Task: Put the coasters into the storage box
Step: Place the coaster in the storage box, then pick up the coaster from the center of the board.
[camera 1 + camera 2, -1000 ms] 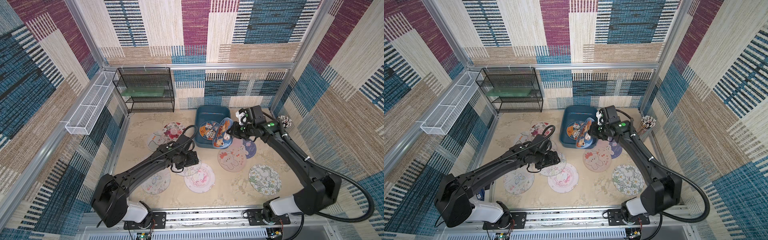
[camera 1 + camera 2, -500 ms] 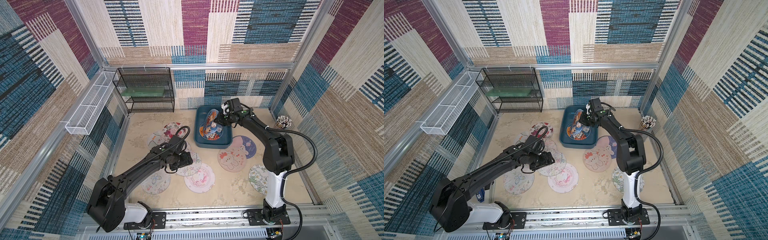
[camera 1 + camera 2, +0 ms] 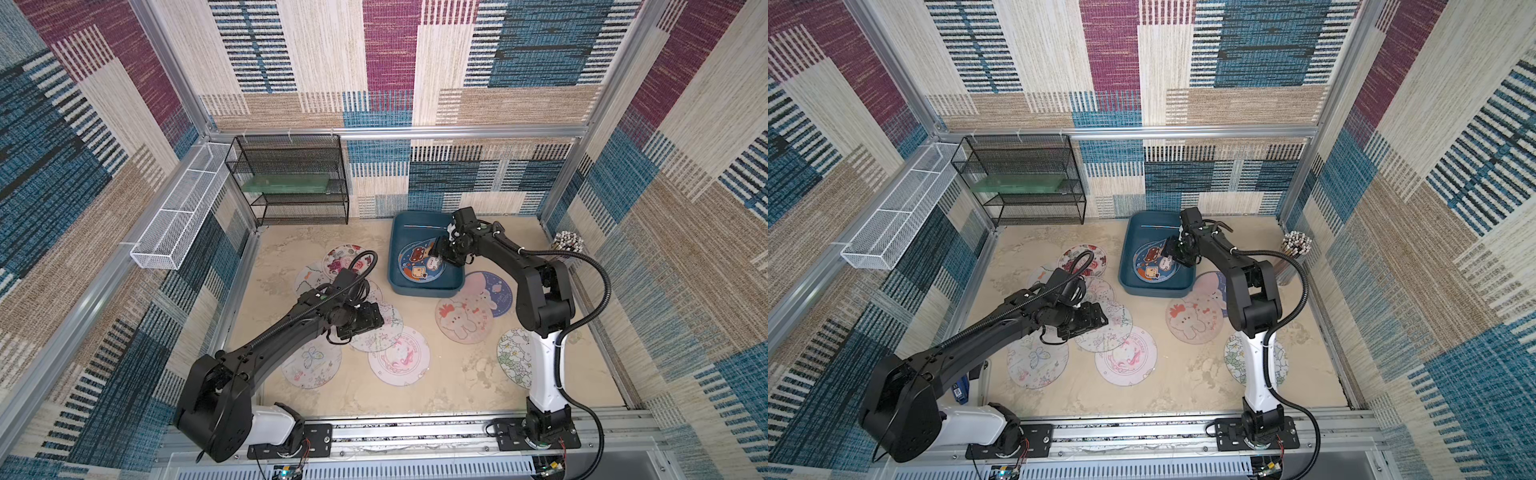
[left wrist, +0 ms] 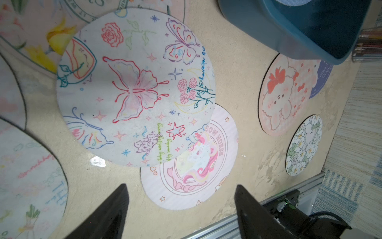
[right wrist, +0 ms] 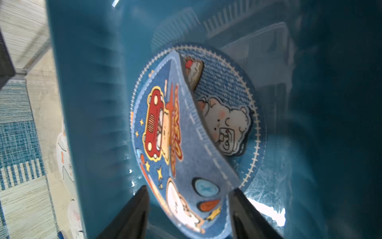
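since a second ago the right gripper [image 3: 439,250] has carried its blue car coaster [image 5: 186,144] from beside the storage box [image 3: 428,291] to a spot over its inside. its fingers [image 5: 134,217], pinched then, now stand spread, while the left arm has hardly shifted. in the right wrist view the car coaster sits loose between the parted fingers, tilted and overlapping a blue bear coaster [image 5: 227,115] that lies on the box floor. nothing is pinched, so i judge it let go and settling in.

in both top views the left gripper [image 3: 372,320] hovers over the cluster on the robot's left, fingers spread, holding nothing. the left wrist view shows the butterfly coaster [image 4: 134,87] just ahead of its fingertips. it laps over the rim of the pink horse coaster [image 4: 196,165], which lies under the gap between the fingers. so the left arm is the nearer one for that pair, and from there the box lies farther out and toward the robot's right.

round mats offer no long axis. the likely purchase is the butterfly coaster's upper, overlapping edge. the rabbit coaster [image 3: 465,318] lies just on the robot's side of the box, nearer the right arm.
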You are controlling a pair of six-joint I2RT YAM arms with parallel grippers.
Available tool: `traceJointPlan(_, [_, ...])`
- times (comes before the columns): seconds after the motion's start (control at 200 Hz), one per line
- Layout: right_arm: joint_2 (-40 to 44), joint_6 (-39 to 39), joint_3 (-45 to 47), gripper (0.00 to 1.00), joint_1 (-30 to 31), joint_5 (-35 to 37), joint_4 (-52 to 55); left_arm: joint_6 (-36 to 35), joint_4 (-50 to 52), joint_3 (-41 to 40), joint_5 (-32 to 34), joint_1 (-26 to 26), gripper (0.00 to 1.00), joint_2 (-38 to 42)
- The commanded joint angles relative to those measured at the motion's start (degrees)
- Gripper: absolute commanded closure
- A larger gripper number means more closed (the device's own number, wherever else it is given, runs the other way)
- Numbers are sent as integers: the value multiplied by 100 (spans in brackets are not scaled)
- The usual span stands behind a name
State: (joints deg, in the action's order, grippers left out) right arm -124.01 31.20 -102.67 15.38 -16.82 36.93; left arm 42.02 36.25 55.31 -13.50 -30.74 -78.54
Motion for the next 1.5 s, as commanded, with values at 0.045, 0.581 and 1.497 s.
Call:
traceJointPlan(0.045, [407, -113, -149, 26, 42, 288, 288, -307, -103, -59, -56, 25, 20, -51])
traceJointPlan(0.581, [2173, -734, 1232, 13, 1052, -222, 619, -11, -178, -267, 551, 168, 21, -240])
traceJointPlan(1.497, [1214, -1769, 2642, 12, 2382, -577, -425, 248, -1075, -786, 1292, 323, 36, -841])
